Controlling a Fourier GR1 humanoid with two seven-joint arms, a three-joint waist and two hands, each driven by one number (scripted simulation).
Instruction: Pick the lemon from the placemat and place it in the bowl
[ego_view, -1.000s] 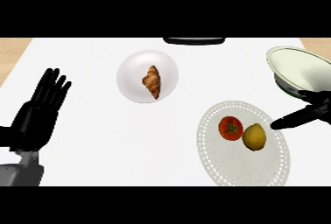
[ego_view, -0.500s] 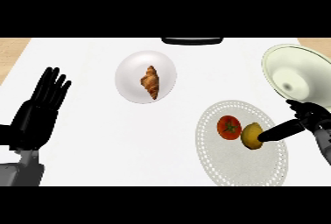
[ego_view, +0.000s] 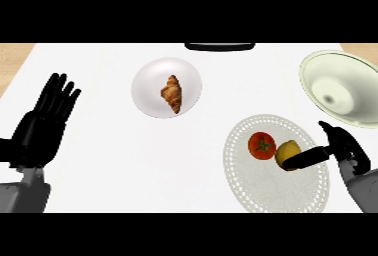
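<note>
Grasp step: the right hand is spread, its thumb laid across the near side of the lemon, fingers not yet round it. The lemon lies on the placemat just beside a tomato, its long axis running roughly near-to-far. The next move calls for closing, lifting, and carrying to the bowl beyond.

- Bright, even light fills the scene; the white table is nearly uniform in tone, with a tan strip at its upper left corner.
- The plate shades gently to grey toward its rim and looks taller than wide.
- The bowl has a pale rim and soft grey shading around its centre.
- The lemon is bright yellow on top and darkens where the right hand crosses it.
- Both black hands, the left too, show only faint grey sheen along the fingers.
- The placemat reads slightly greyer than the table.
</note>
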